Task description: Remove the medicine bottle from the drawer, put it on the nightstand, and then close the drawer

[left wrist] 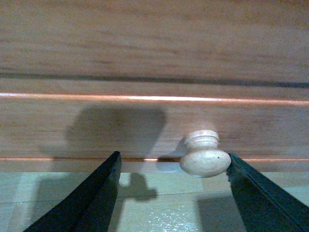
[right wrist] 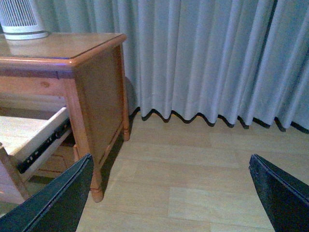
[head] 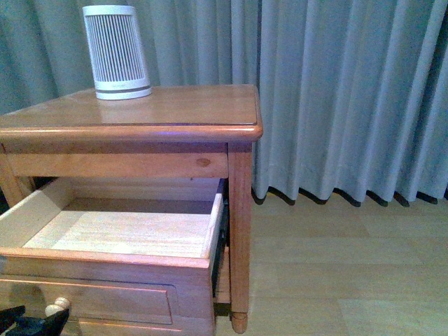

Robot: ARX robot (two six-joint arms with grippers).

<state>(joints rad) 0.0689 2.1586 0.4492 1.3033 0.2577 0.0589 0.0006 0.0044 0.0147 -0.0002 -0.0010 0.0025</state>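
The nightstand (head: 196, 112) stands at the left, and its upper drawer (head: 112, 257) is pulled out, showing pale wood inside. No medicine bottle shows in any view; the drawer's near inside is hidden behind its front. My left gripper (left wrist: 173, 162) is open at the drawer front, with the round wooden knob (left wrist: 205, 157) between its fingers, close to one finger (left wrist: 251, 193). In the front view that gripper (head: 35, 323) shows at the bottom left beside the knob (head: 58, 306). My right gripper (right wrist: 170, 164) is open and empty above the floor, to the right of the nightstand (right wrist: 96, 82).
A large white ribbed tapered device (head: 116, 52) stands at the back left of the nightstand top, also seen in the right wrist view (right wrist: 19, 19). Grey curtains (head: 336, 91) hang behind. Pale wood floor (head: 350, 266) lies to the right. The drawer's side rail (right wrist: 46, 140) sticks out.
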